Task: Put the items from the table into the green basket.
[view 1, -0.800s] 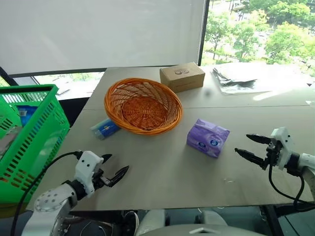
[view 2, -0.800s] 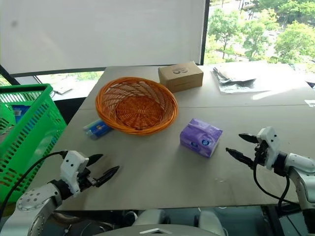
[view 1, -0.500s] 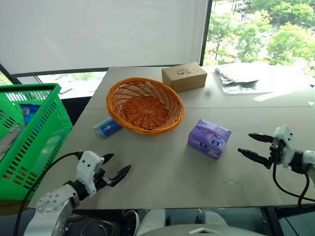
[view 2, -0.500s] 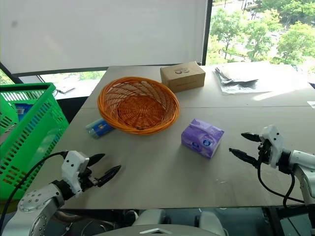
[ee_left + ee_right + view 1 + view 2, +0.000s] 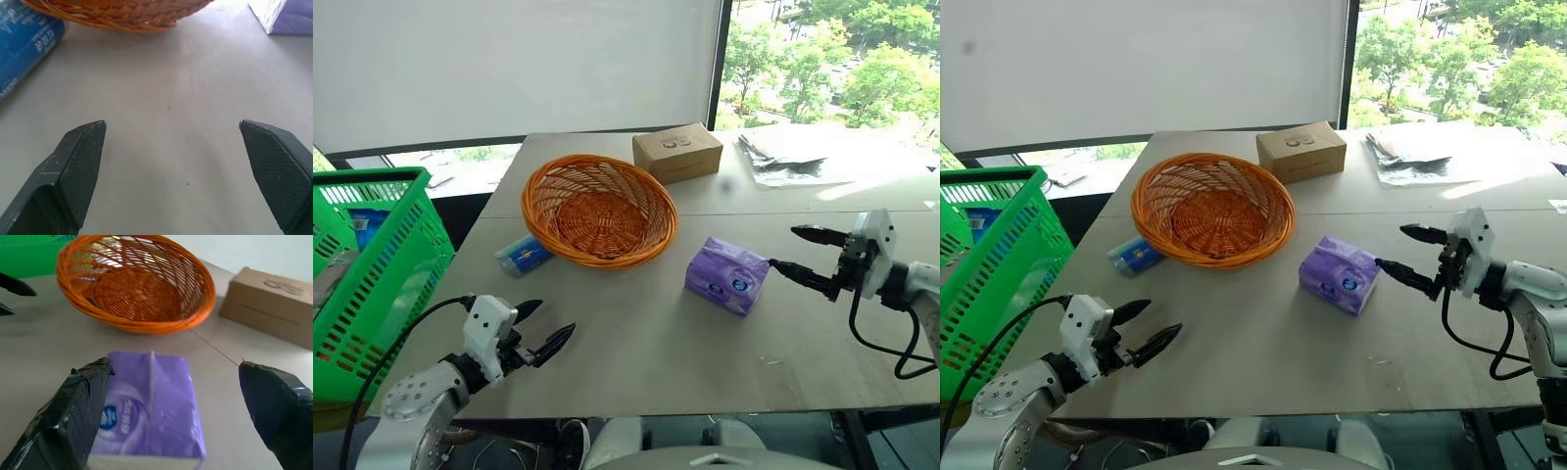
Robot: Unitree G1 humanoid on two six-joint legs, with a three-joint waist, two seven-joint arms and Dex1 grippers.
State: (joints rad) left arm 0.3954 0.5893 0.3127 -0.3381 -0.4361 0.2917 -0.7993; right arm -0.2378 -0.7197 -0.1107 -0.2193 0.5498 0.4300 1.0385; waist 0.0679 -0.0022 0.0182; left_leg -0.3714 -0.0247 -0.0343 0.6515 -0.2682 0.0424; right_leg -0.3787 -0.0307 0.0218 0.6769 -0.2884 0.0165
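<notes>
Looking down over the grey-beige table (image 5: 636,333), smooth and matte with a thin seam across it, we see the purple tissue pack (image 5: 725,275), soft and glossy in its plastic wrap, lying right of centre. Our right gripper (image 5: 795,251) has both black fingers spread wide, the nearer tip just beside the pack's right edge; we cannot tell whether it touches. Our left gripper (image 5: 540,328) hovers low near the front edge, fingers likewise parted, nothing between them.

The round orange wicker basket (image 5: 598,210), tightly woven and bowl-shaped, holds nothing we can see. Tucked against its left side lies the blue-and-clear packet (image 5: 523,255). Off the table's left edge stands the green basket (image 5: 382,264), slotted lattice plastic with a thick rim; something blue shows inside it, too hidden to name. At the back sit a brown cardboard box (image 5: 676,152) and a crinkled silvery sheet (image 5: 783,157).

The right wrist view gives us the pack's blue-white mark (image 5: 113,417) and centre fold up close, framed between the taped finger pads (image 5: 80,396). The left wrist view shows fine dimpled texture on its pads (image 5: 85,161) and the packet's printed blue wrap.
</notes>
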